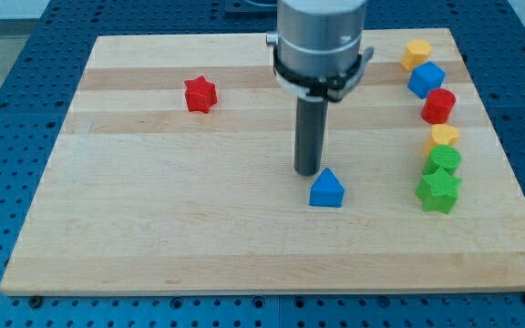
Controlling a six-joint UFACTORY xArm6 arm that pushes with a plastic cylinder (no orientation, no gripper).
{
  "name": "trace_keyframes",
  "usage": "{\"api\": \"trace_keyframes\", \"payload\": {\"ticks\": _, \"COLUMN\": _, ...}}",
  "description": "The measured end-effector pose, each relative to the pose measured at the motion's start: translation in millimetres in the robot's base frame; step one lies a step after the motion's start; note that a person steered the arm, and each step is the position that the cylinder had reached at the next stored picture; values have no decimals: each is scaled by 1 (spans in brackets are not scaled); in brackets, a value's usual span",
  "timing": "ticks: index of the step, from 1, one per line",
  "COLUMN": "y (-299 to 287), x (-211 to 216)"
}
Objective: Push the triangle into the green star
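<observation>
A blue triangle block lies on the wooden board a little right of the middle. A green star block lies to its right, near the board's right edge. My tip stands just to the upper left of the blue triangle, very close to it or touching its top corner. The dark rod rises from there into the grey arm body at the view's top.
A column of blocks runs up the right side above the green star: a green block, a yellow block, a red block, a blue block and a yellow block. A red star lies at the upper left.
</observation>
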State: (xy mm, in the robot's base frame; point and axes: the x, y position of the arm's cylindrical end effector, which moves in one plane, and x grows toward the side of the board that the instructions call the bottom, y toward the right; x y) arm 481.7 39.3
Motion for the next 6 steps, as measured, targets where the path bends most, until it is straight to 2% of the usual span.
{"api": "trace_keyframes", "payload": {"ticks": 1, "y": 8, "x": 2}}
{"api": "trace_keyframes", "payload": {"ticks": 2, "y": 41, "x": 38}}
{"api": "trace_keyframes", "payload": {"ticks": 4, "y": 67, "x": 52}}
{"api": "trace_keyframes", "payload": {"ticks": 6, "y": 1, "x": 44}}
